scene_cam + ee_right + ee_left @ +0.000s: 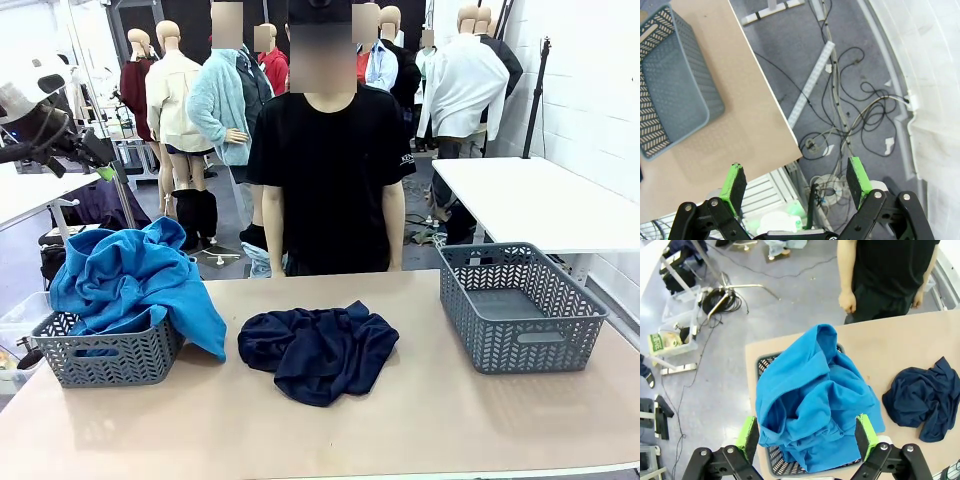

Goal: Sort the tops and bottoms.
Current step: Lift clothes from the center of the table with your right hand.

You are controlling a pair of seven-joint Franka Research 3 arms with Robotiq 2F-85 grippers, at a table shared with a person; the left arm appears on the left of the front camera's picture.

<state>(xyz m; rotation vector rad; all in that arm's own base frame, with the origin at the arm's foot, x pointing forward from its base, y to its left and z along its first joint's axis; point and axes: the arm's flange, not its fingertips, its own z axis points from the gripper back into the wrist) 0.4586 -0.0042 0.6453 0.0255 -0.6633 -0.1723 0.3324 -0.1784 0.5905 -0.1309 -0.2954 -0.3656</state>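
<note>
The bright blue tops [135, 280] are heaped in the grey basket [110, 355] at the table's left, spilling over its right rim. In the left wrist view the tops [815, 400] lie right below my left gripper [807, 436], which hangs open above them with nothing between its green pads. The dark navy bottoms [318, 350] lie crumpled on the table's middle, also seen as the bottoms [925, 397] in the left wrist view. My right gripper [796, 182] is open and empty, high over the table's corner and the floor.
An empty grey basket [520, 305] stands at the table's right, seen too as the basket [670, 85] from the right wrist. A person [330, 170] in a black t-shirt stands at the far edge, arms down. Cables [850, 115] cover the floor beside the table.
</note>
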